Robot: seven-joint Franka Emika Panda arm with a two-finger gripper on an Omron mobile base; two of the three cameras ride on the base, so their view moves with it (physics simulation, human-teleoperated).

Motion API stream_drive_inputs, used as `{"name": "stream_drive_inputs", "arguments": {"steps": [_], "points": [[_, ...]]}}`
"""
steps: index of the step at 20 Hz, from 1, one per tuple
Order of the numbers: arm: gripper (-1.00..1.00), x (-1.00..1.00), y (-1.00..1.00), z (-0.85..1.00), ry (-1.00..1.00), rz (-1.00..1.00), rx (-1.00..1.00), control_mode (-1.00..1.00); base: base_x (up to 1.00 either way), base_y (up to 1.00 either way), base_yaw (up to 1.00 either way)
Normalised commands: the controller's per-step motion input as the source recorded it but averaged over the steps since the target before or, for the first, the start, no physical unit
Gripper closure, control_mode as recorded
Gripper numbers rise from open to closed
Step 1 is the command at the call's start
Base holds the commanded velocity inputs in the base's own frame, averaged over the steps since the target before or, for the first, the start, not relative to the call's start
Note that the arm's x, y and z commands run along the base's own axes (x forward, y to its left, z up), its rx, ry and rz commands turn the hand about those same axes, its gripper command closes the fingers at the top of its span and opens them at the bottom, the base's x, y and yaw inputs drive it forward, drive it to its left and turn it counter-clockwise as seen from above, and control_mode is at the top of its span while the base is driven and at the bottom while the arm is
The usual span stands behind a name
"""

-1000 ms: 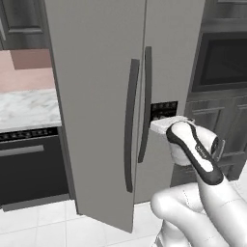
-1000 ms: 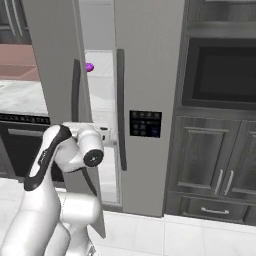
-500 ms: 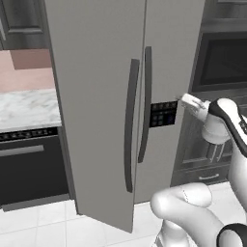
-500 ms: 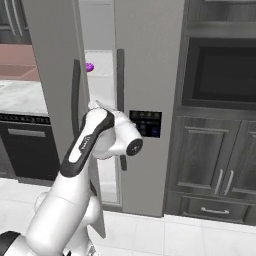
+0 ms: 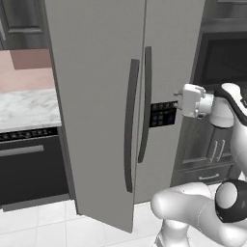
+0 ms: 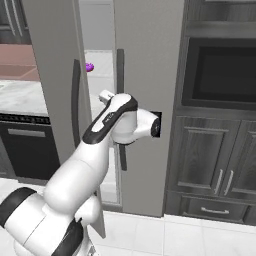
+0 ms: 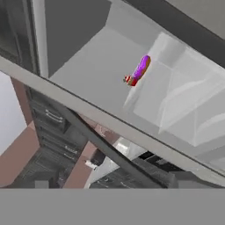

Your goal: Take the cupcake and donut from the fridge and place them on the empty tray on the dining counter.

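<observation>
Standing tall and matte grey among dark cabinets and white floor tiles, the fridge (image 5: 101, 96) has its left door ajar, long dark handles side by side. On a translucent white shelf inside lie the purple-iced ring donut (image 7: 141, 67) and, touching it, the tiny red-topped cupcake (image 7: 129, 80). The gripper (image 5: 179, 100), apparently spread wide and empty, hovers outside, well apart from both.

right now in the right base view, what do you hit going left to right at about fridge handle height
black oven → open fridge door → donut on a shelf → closed fridge door → dark wall oven
</observation>
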Motion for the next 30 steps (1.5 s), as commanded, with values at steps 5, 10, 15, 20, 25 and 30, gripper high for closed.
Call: {"name": "stream_drive_inputs", "arguments": {"steps": [5, 10, 15, 20, 25, 30], "points": [[-1.0, 0.0, 0.43, -0.13, 0.15, 0.13, 0.02, -1.0, 0.0, 0.0, 0.0], [-1.0, 0.15, 0.36, -0.28, 0.05, 0.1, 0.01, -1.0, 0.0, 0.0, 0.0], [-1.0, 0.35, 0.12, -0.3, 0.0, 0.08, 0.07, -1.0, 0.0, 0.0, 0.0], [-1.0, 0.47, 0.0, -0.21, 0.01, 0.18, 0.17, -1.0, 0.0, 0.0, 0.0], [-1.0, 0.43, 0.0, -0.08, 0.08, 0.09, 0.09, -1.0, 0.0, 0.0, 0.0], [-1.0, 0.32, 0.07, -0.02, 0.08, 0.05, 0.0, -1.0, 0.0, 0.0, 0.0]]}}
